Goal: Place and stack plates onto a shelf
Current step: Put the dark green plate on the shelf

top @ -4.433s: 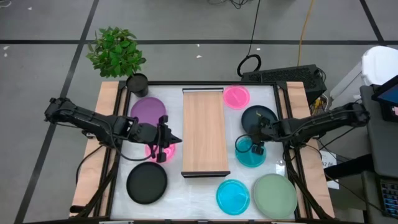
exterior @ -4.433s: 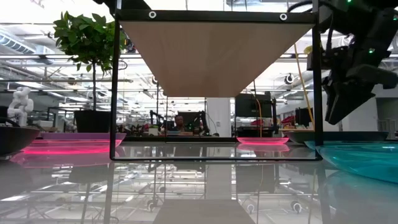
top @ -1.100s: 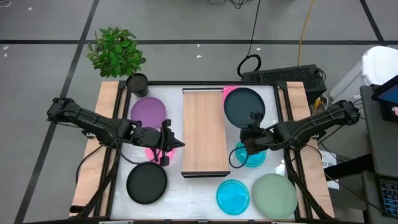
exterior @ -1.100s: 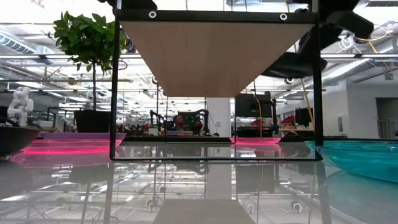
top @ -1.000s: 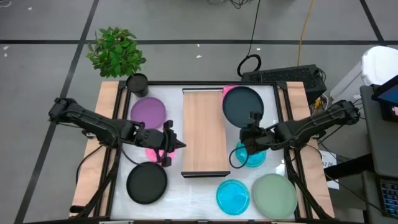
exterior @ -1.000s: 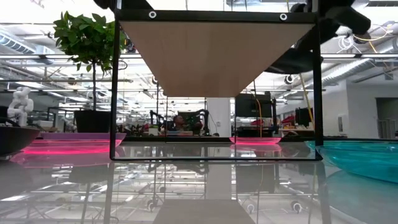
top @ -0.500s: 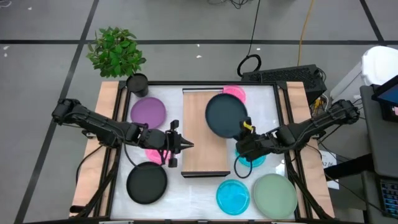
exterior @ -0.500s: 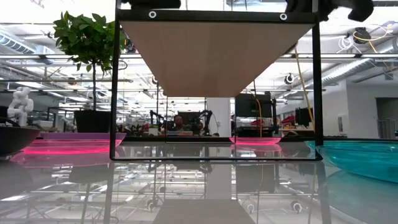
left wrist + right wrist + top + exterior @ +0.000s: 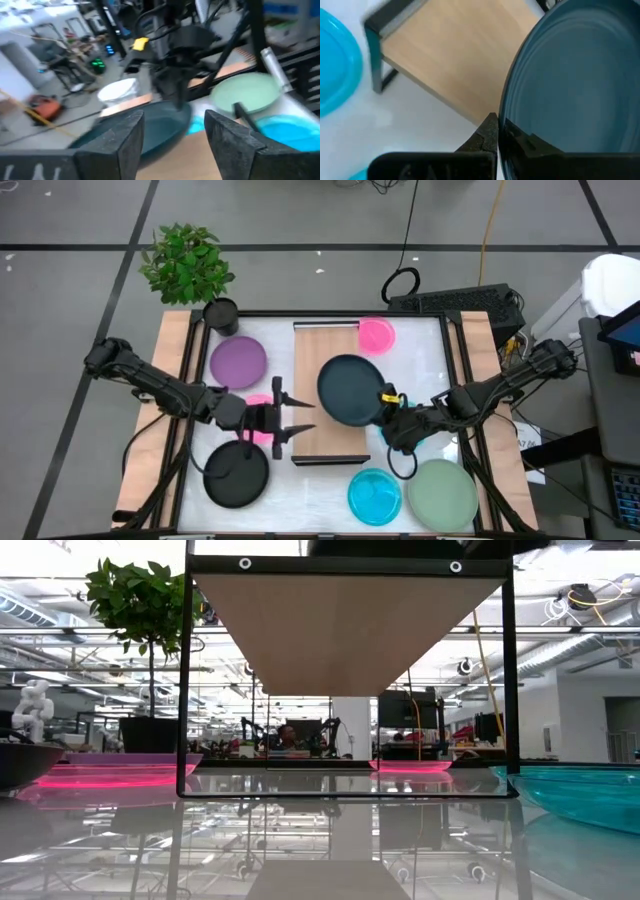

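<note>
The shelf (image 9: 315, 370), a light-wood board on a dark frame, stands mid-table. A dark teal plate (image 9: 348, 388) hangs over its middle, with my right gripper (image 9: 386, 412) shut on it. My left gripper (image 9: 297, 418) stands open at the shelf's left edge, pointing toward the plate with nothing between its fingers (image 9: 123, 145). On the table lie a purple plate (image 9: 238, 362), a pink plate (image 9: 377, 334), another pink plate (image 9: 257, 402) partly under my left arm, a black plate (image 9: 236, 475), a cyan plate (image 9: 374, 495) and a sage-green plate (image 9: 442, 495). My right gripper pinches the dark teal plate by its rim (image 9: 506, 131), on the side toward the table's right and near edges. The fingers come from the table's right, slanting down. The plate sits tilted over the board; whether it touches the board I cannot tell.
A potted plant (image 9: 188, 265) and its small black pot (image 9: 221, 313) stand at the far left corner. Wooden side rails (image 9: 168, 395) run along both table sides. A second cyan plate (image 9: 337, 70) lies by the shelf's near right corner, mostly under my right arm.
My right gripper has carried the dark teal plate from the far right of the table leftward and nearer, until it came over the shelf's middle. My left gripper has moved toward the shelf, rolled, and opened its fingers wide.
</note>
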`<action>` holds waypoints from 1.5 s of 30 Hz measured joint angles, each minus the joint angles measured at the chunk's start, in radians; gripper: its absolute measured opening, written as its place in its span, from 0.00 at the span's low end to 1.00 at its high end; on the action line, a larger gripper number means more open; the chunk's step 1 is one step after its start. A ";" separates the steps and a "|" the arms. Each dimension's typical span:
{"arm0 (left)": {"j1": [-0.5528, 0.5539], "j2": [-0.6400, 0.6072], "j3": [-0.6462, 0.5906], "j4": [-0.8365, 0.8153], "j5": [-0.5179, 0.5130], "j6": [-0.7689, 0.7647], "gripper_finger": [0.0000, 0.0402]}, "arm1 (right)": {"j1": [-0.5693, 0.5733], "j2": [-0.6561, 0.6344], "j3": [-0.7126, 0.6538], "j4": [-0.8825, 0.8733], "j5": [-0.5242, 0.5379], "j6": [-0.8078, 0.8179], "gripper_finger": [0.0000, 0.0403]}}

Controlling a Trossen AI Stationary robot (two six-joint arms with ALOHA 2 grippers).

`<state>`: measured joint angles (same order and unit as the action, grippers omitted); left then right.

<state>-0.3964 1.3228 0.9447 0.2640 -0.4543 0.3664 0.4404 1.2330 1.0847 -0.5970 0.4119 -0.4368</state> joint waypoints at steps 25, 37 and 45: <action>-0.009 0.368 0.595 -1.028 0.045 0.107 0.45 | 0.000 0.108 0.000 0.048 -0.102 -0.137 0.00; 0.007 0.366 0.597 -1.063 0.088 0.231 0.13 | 0.000 0.108 0.000 0.051 -0.103 -0.159 0.00; 0.025 0.389 0.596 -1.078 0.162 0.315 0.06 | 0.000 0.108 -0.001 0.047 -0.103 -0.202 0.00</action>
<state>-0.3710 1.7114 1.5406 -0.8142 -0.2927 0.6810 0.4404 1.3415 1.0840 -0.5503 0.3088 -0.6390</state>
